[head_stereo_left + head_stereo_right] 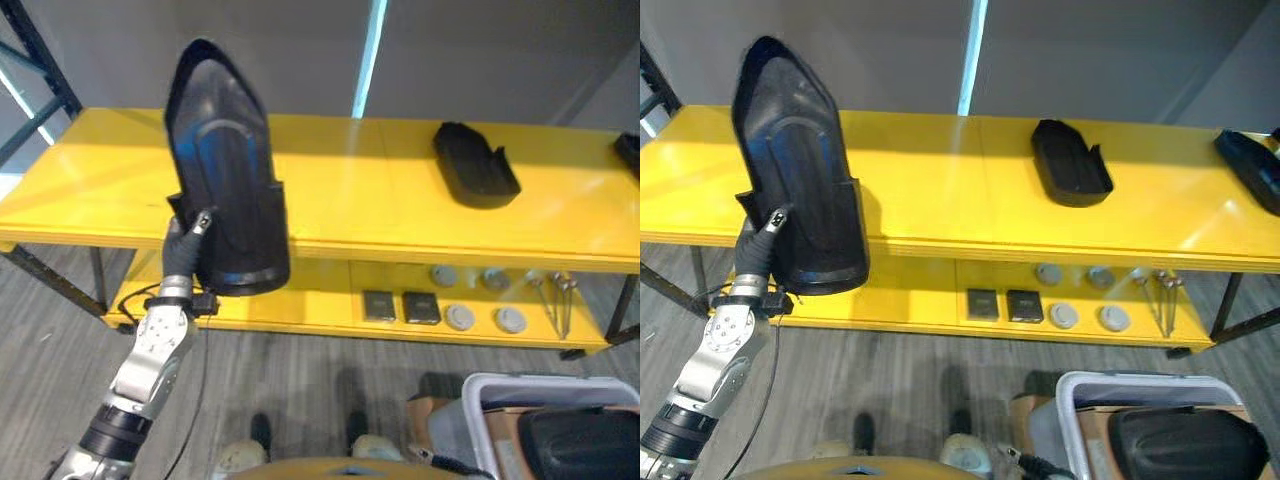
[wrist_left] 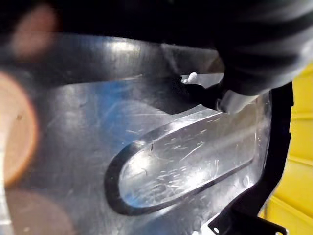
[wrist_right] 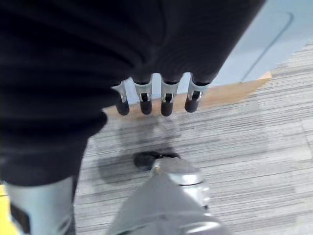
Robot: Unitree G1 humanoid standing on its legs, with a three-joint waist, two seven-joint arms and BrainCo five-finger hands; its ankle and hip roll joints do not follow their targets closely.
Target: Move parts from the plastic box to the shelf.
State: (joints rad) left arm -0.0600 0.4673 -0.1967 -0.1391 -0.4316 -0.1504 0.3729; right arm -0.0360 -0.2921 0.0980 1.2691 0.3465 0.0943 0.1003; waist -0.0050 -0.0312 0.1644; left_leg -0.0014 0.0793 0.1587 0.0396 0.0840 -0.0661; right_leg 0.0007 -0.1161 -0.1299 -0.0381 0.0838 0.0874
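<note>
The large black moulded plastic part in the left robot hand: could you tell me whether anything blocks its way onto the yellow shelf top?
Nothing visible does. The shelf top behind the part is bare; the smaller black part lies well to the right.

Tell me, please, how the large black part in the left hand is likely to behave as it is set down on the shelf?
The large black part keeps its moulded shape while held upright, so it is probably stiff. Its glossy face may be slippery in the left hand. Tall and gripped near its lower end, it could tip if released standing on the yellow shelf; laying it flat seems safer.
</note>
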